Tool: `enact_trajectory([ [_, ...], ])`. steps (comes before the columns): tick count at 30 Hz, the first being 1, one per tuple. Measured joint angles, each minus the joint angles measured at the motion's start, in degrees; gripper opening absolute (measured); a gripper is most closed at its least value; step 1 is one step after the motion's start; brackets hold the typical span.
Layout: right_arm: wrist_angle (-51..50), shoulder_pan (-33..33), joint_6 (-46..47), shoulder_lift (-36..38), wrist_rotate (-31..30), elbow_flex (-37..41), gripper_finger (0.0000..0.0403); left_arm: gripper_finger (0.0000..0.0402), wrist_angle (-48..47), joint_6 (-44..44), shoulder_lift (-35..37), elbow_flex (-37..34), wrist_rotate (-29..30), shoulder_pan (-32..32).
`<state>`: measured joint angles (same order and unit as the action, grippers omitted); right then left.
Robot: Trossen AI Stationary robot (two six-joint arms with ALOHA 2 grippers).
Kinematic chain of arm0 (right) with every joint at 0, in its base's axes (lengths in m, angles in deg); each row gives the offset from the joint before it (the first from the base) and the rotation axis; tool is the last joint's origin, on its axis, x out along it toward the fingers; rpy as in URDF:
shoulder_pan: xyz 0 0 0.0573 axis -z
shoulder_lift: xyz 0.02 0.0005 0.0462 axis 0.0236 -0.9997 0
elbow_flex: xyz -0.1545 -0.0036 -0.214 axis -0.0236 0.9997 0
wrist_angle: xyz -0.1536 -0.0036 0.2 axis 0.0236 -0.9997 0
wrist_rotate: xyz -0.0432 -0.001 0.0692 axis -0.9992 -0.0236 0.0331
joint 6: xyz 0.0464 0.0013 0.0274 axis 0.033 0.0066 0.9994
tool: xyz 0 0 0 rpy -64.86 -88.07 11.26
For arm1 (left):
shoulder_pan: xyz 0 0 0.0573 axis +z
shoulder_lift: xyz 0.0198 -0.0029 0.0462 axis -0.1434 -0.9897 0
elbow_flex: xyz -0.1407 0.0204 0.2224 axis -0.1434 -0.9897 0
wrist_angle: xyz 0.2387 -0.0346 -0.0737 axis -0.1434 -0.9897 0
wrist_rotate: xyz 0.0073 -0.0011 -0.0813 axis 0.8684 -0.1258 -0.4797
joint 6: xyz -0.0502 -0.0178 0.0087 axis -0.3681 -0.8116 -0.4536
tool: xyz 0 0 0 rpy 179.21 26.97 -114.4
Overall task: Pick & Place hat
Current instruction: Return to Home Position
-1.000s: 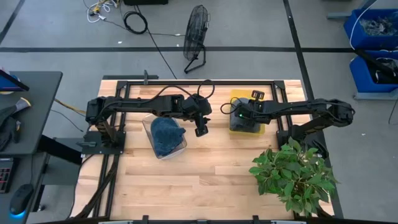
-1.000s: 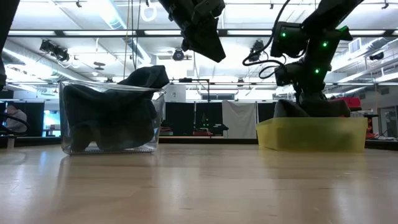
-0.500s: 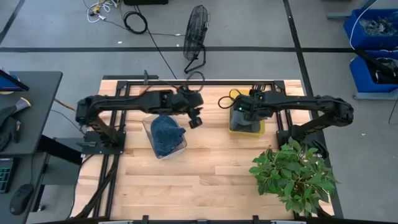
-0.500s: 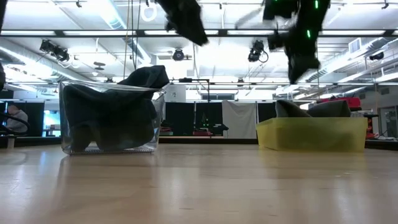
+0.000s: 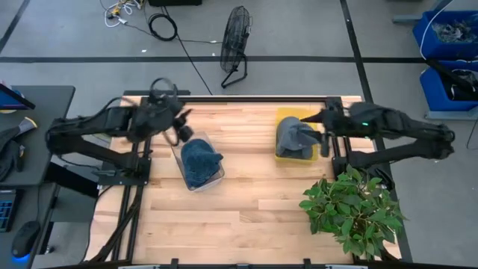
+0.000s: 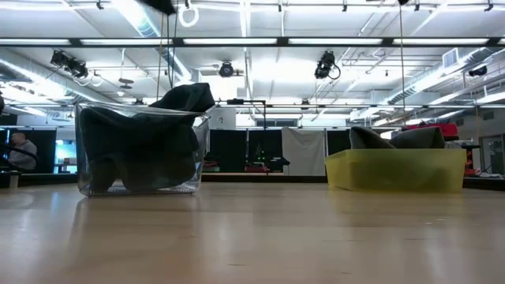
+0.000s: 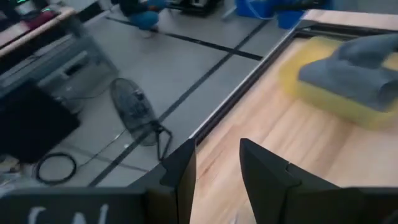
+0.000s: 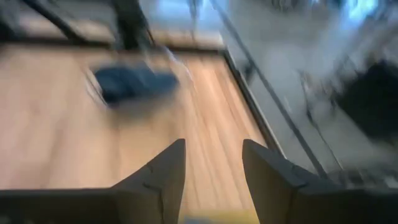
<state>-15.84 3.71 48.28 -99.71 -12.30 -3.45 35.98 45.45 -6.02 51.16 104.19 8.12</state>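
Table (image 5: 246, 217), arms (image 5: 97, 128) plain overhead, fingers (image 7: 180, 180) seemingly parted

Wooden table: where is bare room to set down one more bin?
Free: the wide front strip of the wooden table, left of the green leafy plant, and the gap between the transparent plastic bin and the yellow bin. Crowded: the back, where the left gripper and right gripper hang beside those bins.
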Motion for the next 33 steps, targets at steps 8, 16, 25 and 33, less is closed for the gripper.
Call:
enact_trajectory([
  [8, 17.50, -0.16, 0.78, 18.42, -1.16, 21.80, 0.0162, 0.0126, 12.03, -4.74, 22.30, -27.96, -0.81, -7.01],
  [16, 28.66, -0.16, 4.69, 30.04, -1.13, 40.89, 0.0160, 0.0126, 46.42, 12.00, 37.72, -53.03, -1.88, -12.36],
  [25, 32.47, -0.16, 7.57, 39.57, -6.56, 52.39, 0.0160, 0.0126, 55.05, 17.71, 47.82, -64.54, -3.62, -14.58],
  [33, 33.32, -0.16, 7.78, 45.29, -6.53, 58.96, 0.0160, 0.0126, 61.45, 14.67, 54.33, -72.91, -6.37, -15.23],
])
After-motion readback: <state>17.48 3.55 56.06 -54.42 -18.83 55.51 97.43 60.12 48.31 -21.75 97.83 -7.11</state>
